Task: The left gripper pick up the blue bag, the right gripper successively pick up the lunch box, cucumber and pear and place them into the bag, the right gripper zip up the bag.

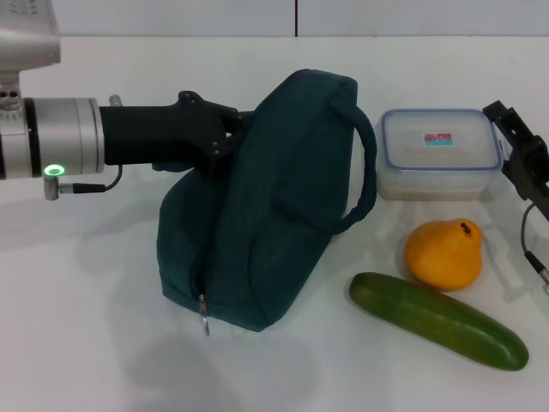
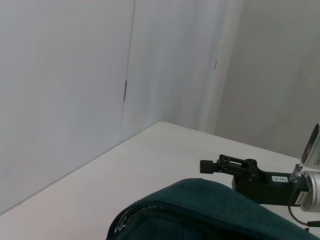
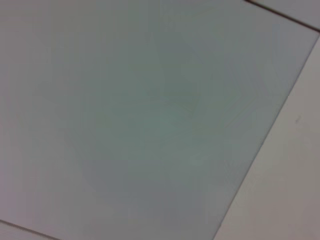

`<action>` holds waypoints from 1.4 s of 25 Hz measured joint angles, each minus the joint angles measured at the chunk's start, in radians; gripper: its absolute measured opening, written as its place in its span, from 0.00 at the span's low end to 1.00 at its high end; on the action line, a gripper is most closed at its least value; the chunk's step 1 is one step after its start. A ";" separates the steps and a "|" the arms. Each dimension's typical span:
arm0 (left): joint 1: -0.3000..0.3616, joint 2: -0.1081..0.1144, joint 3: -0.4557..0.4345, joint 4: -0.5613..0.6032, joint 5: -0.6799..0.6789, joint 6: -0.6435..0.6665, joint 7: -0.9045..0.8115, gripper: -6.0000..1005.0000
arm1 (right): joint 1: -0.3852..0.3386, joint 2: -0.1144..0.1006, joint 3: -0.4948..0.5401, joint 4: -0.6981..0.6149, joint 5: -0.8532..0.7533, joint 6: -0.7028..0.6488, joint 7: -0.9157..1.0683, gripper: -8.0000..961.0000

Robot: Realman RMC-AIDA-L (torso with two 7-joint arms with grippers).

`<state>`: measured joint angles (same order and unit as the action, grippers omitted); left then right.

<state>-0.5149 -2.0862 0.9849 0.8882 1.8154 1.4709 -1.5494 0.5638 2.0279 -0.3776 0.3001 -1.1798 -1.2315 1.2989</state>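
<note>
Right now the left claw (image 1: pixel 230 137) reaches in from the left of the head view and seems clamped on the upper edge of the blue bag (image 1: pixel 274 206), which slumps at centre on the desk (image 1: pixel 86 343), zipper apparently open. The right claw (image 1: pixel 525 159) waits at the right edge, by the lunch box (image 1: pixel 440 153); it is open. Lifting the bag's mouth well should ease loading before pear (image 1: pixel 443 254) and cucumber (image 1: pixel 437 320).

left gripper (image 1: pixel 230 137) fingertips hidden by blue bag (image 1: pixel 274 206) — right gripper (image 1: pixel 519 150) cut off
</note>
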 joint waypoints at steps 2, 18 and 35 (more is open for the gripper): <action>-0.003 0.000 0.000 0.000 -0.001 0.000 0.000 0.05 | 0.003 0.000 0.014 0.002 -0.014 0.006 0.000 0.91; -0.005 0.000 0.009 -0.003 0.001 -0.001 0.011 0.05 | 0.006 0.000 0.046 0.016 -0.027 0.002 -0.023 0.91; -0.002 0.002 0.009 -0.005 0.007 -0.001 0.031 0.05 | 0.003 0.000 0.098 0.030 -0.060 0.005 -0.058 0.32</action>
<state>-0.5167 -2.0846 0.9940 0.8830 1.8221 1.4694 -1.5184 0.5667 2.0279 -0.2795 0.3297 -1.2403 -1.2270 1.2410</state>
